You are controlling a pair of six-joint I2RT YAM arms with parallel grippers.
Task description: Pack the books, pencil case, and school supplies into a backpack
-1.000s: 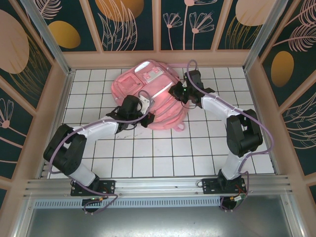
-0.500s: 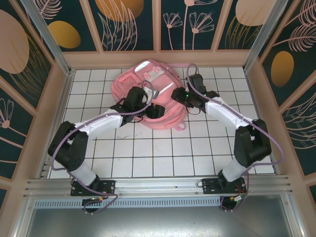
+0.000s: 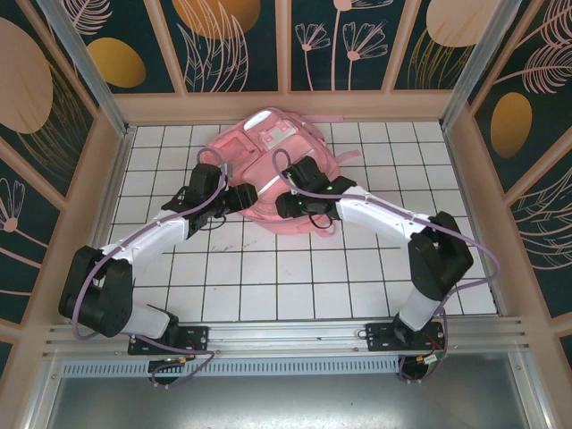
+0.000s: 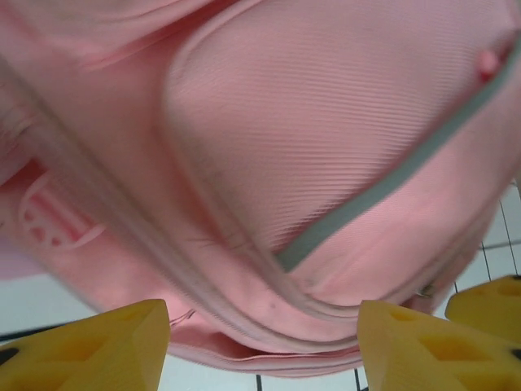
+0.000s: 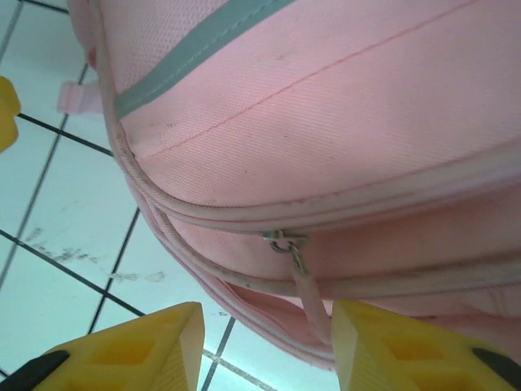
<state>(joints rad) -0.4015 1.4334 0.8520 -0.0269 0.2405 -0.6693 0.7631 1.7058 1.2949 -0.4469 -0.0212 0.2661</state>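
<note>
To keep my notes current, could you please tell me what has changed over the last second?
The left end effector drew back leftward to the near-left edge of the backpack. The right end effector swung left from the backpack's right side to its near edge. Both were shut and have opened, and they hold nothing. The backpack stayed where it was.

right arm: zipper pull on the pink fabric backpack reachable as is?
Probably yes: the right arm has its jaws open, and the small metal zipper pull on the pink fabric backpack sits just ahead between them, nothing blocking.
</note>
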